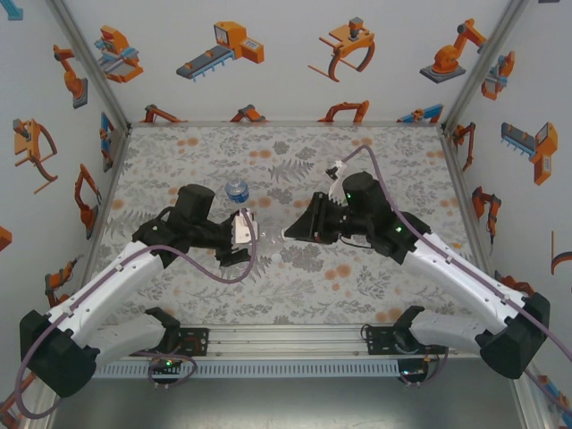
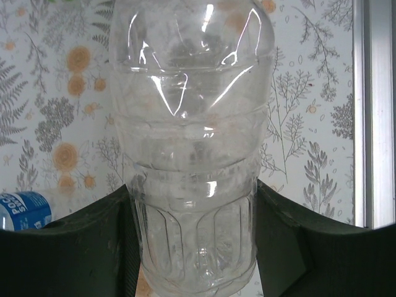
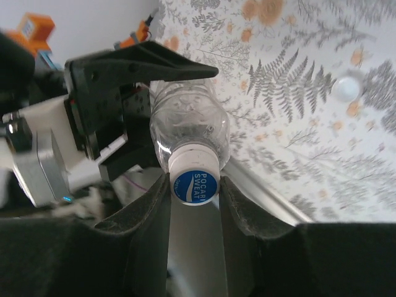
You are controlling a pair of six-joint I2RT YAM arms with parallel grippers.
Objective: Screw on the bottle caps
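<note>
Gripping clear bottle point(image 2: 192, 93) in left hand point(image 2: 193, 189), right hand point(image 3: 195, 189) pinching its cap point(image 3: 193, 168)

Blue-printed cap point(image 3: 195, 179) sits on the clear bottle point(image 3: 185, 117).

The colourless bottle point(image 2: 192, 124) is formed of clear plastic; its surface is glossy, and the lower body is moulded with ribs. The screw cap point(image 3: 194, 179) is made of smooth plastic, with a blue printed top and a whitish skirt. The fingers point(image 2: 68, 253) of the left gripper point(image 2: 192, 185) and the fingers point(image 3: 145, 229) of the right gripper point(image 3: 193, 185) are finished in matt black with a faintly grainy texture. The table cover point(image 2: 55, 111) is presented as a matt printed sheet; whether cloth or paper cannot be told. The frame rail point(image 2: 371, 111) is seen as satin bare metal. The arm shells point(image 1: 107, 299) are finished in smooth white plastic.
</note>
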